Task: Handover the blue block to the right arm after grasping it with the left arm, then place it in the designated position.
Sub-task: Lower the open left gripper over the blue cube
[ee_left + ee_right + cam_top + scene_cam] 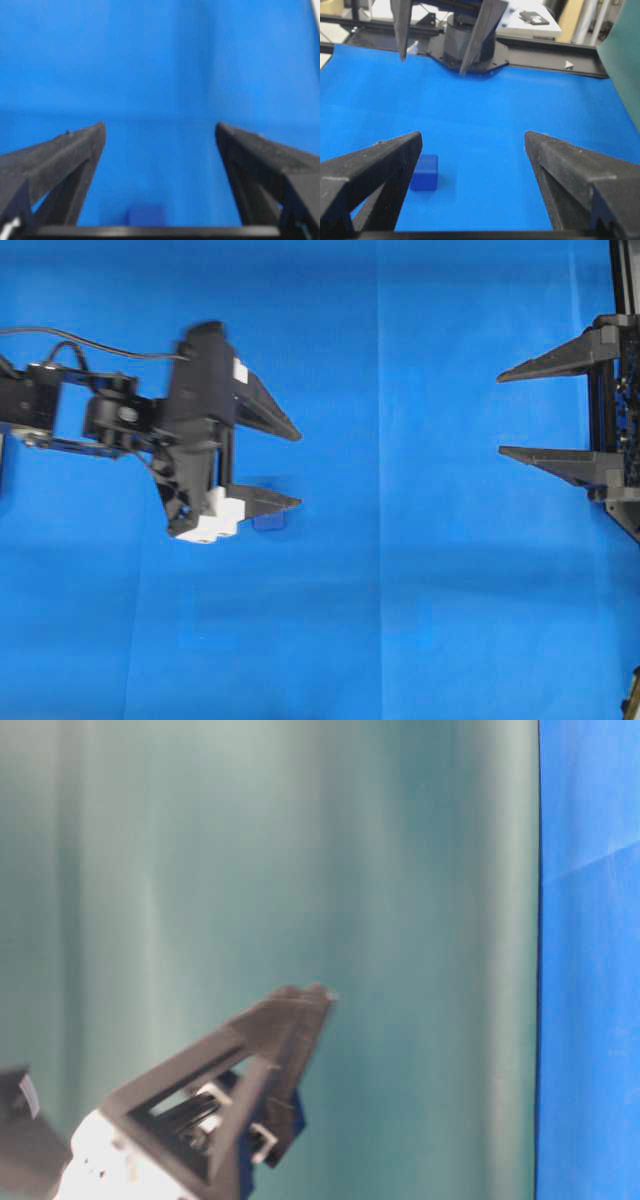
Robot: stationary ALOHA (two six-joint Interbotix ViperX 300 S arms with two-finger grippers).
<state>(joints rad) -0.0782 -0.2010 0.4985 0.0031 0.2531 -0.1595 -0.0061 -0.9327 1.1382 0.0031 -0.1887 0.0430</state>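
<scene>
Blue block (268,523) lying on blue cloth (400,620), well below lower finger of left end effector (292,468), spread wide, empty. Right end effector (503,413) wide, well apart.

L arm (130,420) black w/ cable; white finger mounts (215,520).

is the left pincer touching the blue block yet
Apart. In the right wrist view the blue block sits alone on the cloth, while the left pincer hangs open high above it.
</scene>
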